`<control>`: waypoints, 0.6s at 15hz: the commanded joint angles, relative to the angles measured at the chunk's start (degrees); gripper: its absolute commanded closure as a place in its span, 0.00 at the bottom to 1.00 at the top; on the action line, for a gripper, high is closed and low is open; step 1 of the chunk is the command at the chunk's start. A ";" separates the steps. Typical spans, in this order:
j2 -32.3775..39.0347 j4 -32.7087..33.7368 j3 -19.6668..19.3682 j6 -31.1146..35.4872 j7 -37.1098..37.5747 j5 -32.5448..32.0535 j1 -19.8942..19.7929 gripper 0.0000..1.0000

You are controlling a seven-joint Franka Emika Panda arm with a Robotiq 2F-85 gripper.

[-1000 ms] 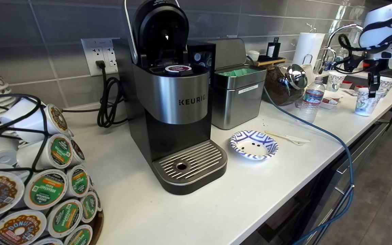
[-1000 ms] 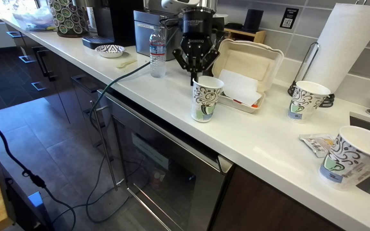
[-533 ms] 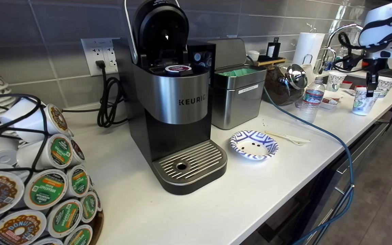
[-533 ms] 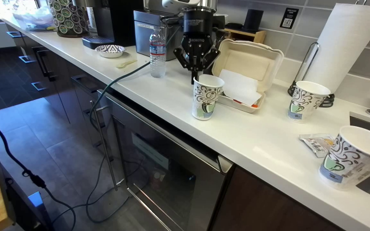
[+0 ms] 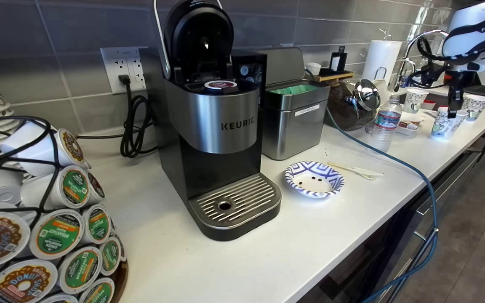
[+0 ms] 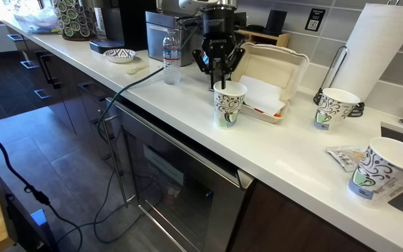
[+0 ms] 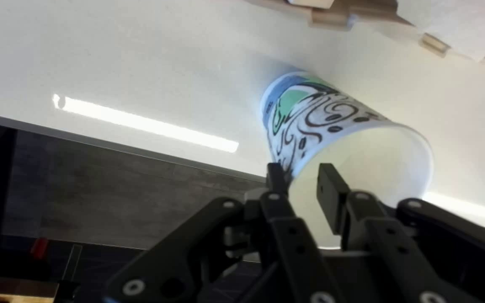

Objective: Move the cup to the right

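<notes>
The cup (image 6: 228, 106) is a tapered white paper cup with dark swirls, a green cup motif and a blue patch. It stands upright on the counter near its front edge and also shows in the other exterior view (image 5: 446, 126) and the wrist view (image 7: 322, 111). My gripper (image 6: 217, 85) is above its rim. In the wrist view the gripper (image 7: 301, 179) straddles the rim, one finger outside the wall and one inside the mouth. A gap shows between the fingers, and the inner finger is apart from the wall. The gripper also shows in an exterior view (image 5: 455, 105).
Two similar cups (image 6: 334, 110) (image 6: 385, 171) and a packet (image 6: 345, 155) stand or lie by the sink. An open food box (image 6: 275, 68) is just behind the cup. A water bottle (image 6: 172, 57), a patterned dish (image 6: 120, 55) and the coffee machine (image 5: 217, 122) are further along.
The gripper and the cup have shifted slightly together, towards the food box side and away from the front edge. The fingers, close together at the rim before, now stand apart.
</notes>
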 commanded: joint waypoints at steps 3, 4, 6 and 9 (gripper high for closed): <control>-0.23 -0.09 -0.16 0.85 0.27 -0.75 -0.03 0.27; -0.61 0.03 -0.21 0.31 -0.25 -0.84 -0.17 0.18; -2.26 0.61 -0.07 -1.56 -2.93 -0.08 -1.26 0.05; -5.60 1.94 2.56 -5.48 -14.45 5.78 -5.81 0.00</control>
